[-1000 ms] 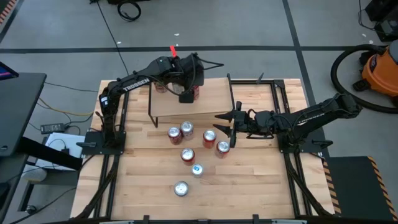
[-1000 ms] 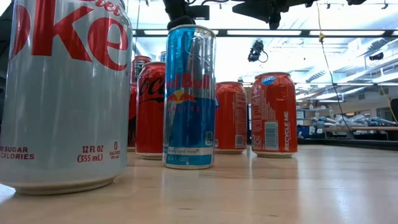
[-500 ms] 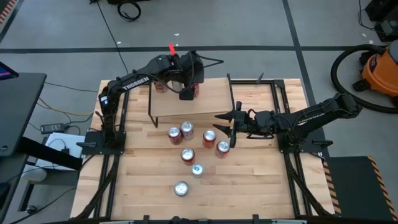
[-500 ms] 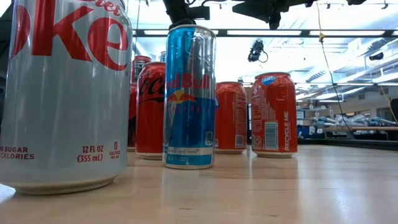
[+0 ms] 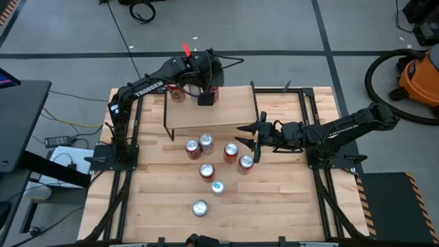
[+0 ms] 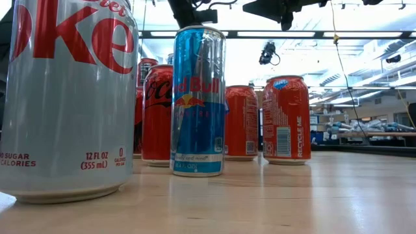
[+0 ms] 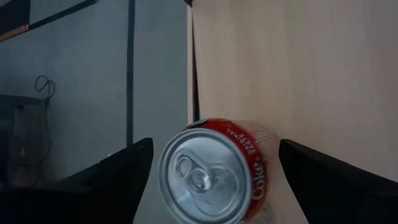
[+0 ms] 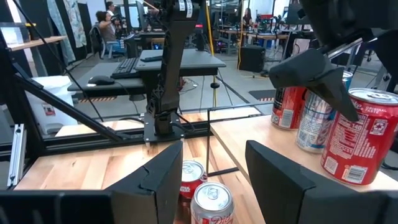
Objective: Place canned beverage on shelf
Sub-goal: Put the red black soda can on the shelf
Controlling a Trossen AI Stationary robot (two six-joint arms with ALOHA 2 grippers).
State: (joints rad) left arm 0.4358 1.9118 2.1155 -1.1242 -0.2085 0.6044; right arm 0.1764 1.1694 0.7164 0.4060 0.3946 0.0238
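The shelf (image 5: 233,113) is a light-wood board on thin black legs at the table's far side. A red can (image 5: 177,92) and a silver-blue can (image 8: 317,124) stand on it. My left gripper (image 5: 209,92) reaches over the board's far left part. It is open around a red Coke can (image 7: 214,171), which shows from above between the two fingers and is the nearest can (image 8: 357,137) in the right wrist view. My right gripper (image 5: 248,137) hangs open and level off the shelf's right end, holding nothing. My left gripper has the Coke can's round wall, just below the rim (image 7: 264,155), between its two fingers (image 7: 124,174). It comes from above, slanting down. The can is upright, top up, at the board's level. The can's top hides its base.
On the tabletop in front of the shelf stand several red cans (image 5: 199,145), a slim blue Red Bull can (image 5: 217,186) and a silver Diet Coke can (image 5: 199,207). The board's right half (image 5: 240,103) is bare. Black frame rails (image 5: 312,130) run along the table's sides.
My left gripper has swung a little toward the table's far edge over the shelf, staying level. The red Coke can has stayed where it was, still upright.
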